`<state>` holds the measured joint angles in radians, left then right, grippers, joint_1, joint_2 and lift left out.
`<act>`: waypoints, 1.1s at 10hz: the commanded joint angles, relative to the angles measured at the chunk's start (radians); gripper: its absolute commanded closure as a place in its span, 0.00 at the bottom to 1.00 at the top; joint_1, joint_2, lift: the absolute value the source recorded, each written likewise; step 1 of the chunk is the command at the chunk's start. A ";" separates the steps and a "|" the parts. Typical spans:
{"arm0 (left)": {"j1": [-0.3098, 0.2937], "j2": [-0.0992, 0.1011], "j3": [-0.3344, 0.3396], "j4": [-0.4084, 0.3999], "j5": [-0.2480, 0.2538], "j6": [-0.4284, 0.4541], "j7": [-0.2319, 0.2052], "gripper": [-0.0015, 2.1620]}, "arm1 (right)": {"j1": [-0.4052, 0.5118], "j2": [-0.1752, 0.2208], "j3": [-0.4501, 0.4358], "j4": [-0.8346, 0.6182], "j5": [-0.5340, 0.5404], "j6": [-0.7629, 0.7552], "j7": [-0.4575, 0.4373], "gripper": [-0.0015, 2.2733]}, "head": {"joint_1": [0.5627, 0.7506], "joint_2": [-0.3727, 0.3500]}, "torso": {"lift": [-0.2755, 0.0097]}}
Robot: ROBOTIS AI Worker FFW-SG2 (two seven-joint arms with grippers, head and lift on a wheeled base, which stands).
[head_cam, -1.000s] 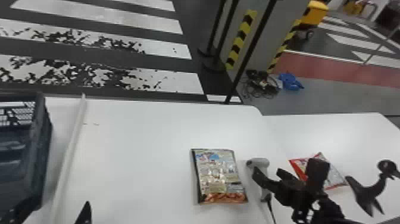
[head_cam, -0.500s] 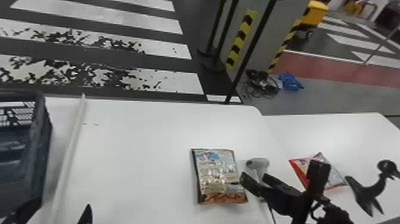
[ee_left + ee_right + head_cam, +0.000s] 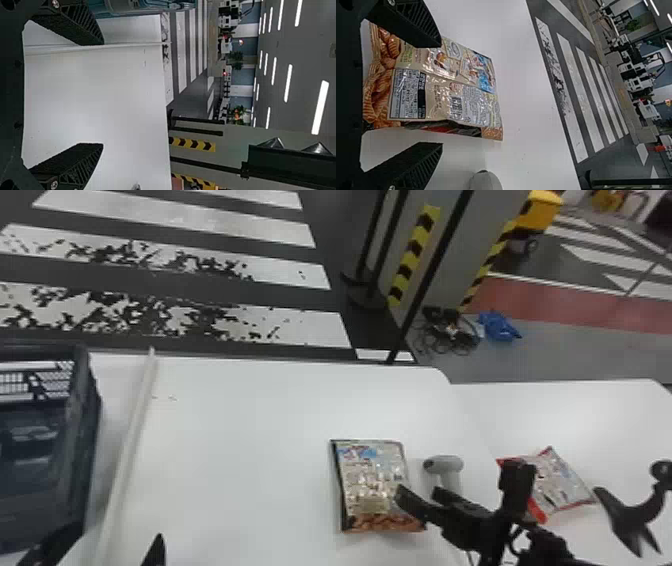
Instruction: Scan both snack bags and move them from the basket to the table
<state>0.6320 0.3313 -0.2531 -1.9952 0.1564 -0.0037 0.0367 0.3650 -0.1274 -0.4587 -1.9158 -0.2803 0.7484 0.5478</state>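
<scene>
Basket [image 3: 87, 425]: far left, on the table [image 3: 250, 405];
Strip [image 3: 132, 430]: just right of that;
First bag [image 3: 370, 480]: well right of the strip;
Scanner [image 3: 449, 465]: there, right beside that bag;
Second bag [image 3: 560, 485]: farther right again

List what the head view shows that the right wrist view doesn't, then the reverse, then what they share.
Head view: dark basket, red-edged snack bag, blue bundle on the floor.
Right wrist view: ceiling lights.
Both: tan snack bag, scanner, white table, striped floor crossing, open right end effector.
</scene>
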 commanded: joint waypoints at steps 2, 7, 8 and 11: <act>0.002 0.000 0.002 0.007 0.000 -0.003 0.000 0.04 | -0.061 -0.006 0.000 0.080 0.033 0.018 0.021 0.01 | 0.70 0.06 | 0.62; -0.003 -0.003 0.002 0.009 0.000 -0.003 -0.005 0.04 | -0.146 -0.038 -0.001 0.195 0.067 0.144 0.121 0.27 | 0.70 0.06 | 0.62; -0.003 -0.003 0.002 0.007 0.000 -0.003 -0.005 0.04 | -0.166 -0.044 -0.005 0.210 0.070 0.177 0.138 0.93 | 0.70 0.07 | 0.62; -0.006 -0.003 0.000 0.009 0.000 -0.003 -0.005 0.04 | -0.159 -0.046 0.000 0.198 0.081 0.159 0.178 0.99 | 0.70 0.07 | 0.62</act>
<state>0.6258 0.3282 -0.2527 -1.9872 0.1564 -0.0068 0.0321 0.2017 -0.1752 -0.4591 -1.7147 -0.1977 0.9119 0.7259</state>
